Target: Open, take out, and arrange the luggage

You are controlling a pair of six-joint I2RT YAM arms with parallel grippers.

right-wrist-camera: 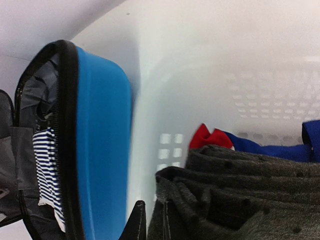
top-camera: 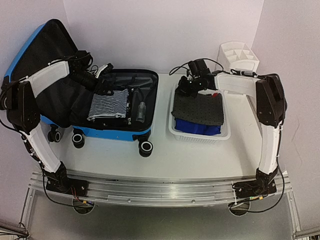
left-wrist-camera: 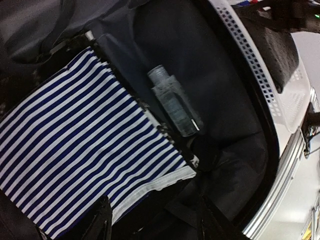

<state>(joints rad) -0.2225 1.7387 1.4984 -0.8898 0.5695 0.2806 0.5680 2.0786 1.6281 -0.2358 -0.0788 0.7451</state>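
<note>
The luggage lay open on the left half of the table, its long side running along the table's back edge, its wheels toward the near edge and its lid tipped up over the left edge. My left gripper hung over the back left corner of the open case. The striped shirt lay just below and in front of it, toward the near wall of the case. The clear bottle lay beside the shirt on its right, pointing from back to front. The left arm was much nearer to both, so I judged the next pick was its job. Two dark fingers showed at the bottom of the left wrist view. The jaws looked partly apart with nothing in them. My right gripper sat at the back left corner of the white basket, down at the grey dotted cloth. Its tips showed at the bottom of the right wrist view, but I could not tell if they pinched the cloth. I could not see what lay under the shirt or under the black lining.
</note>
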